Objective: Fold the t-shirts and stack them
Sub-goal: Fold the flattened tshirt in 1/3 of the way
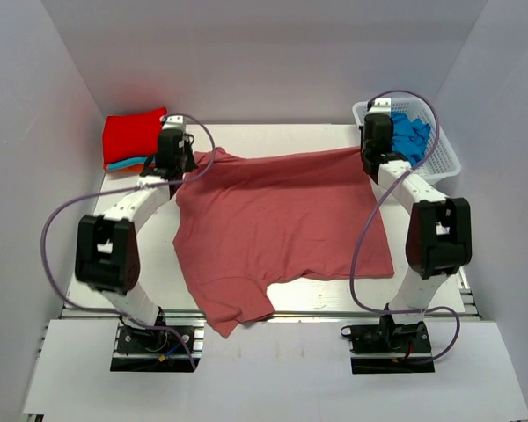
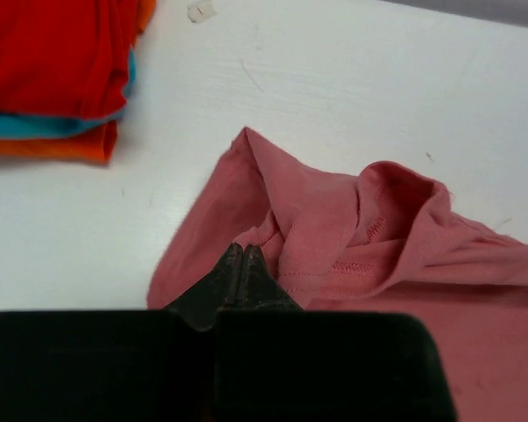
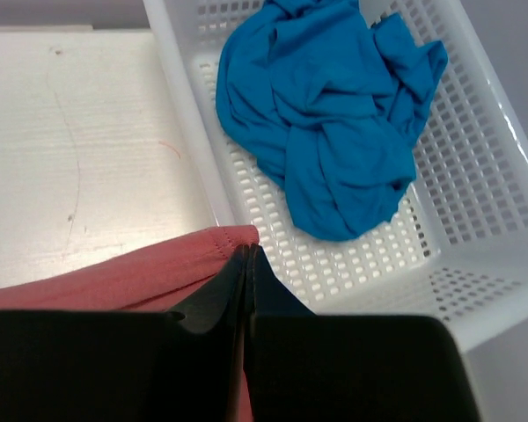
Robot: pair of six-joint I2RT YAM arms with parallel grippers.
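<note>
A dusty rose-red t-shirt [image 1: 282, 220] lies spread over the middle of the table. My left gripper [image 1: 174, 167] is shut on its far left part by the collar [image 2: 244, 249]; the cloth bunches there [image 2: 361, 229]. My right gripper [image 1: 376, 156] is shut on the shirt's far right corner [image 3: 249, 250], with the hem [image 3: 202, 246] pinched between the jaws. A folded stack with a bright red shirt [image 1: 134, 134] on top of turquoise and orange ones [image 2: 44, 127] sits at the far left. A bright blue shirt [image 3: 334, 132] lies crumpled in the basket.
A white lattice basket [image 1: 440, 158] stands at the far right corner, close beside my right gripper; its rim shows in the right wrist view [image 3: 185, 105]. White walls enclose the table on three sides. The shirt's near sleeve [image 1: 233, 312] hangs toward the front edge.
</note>
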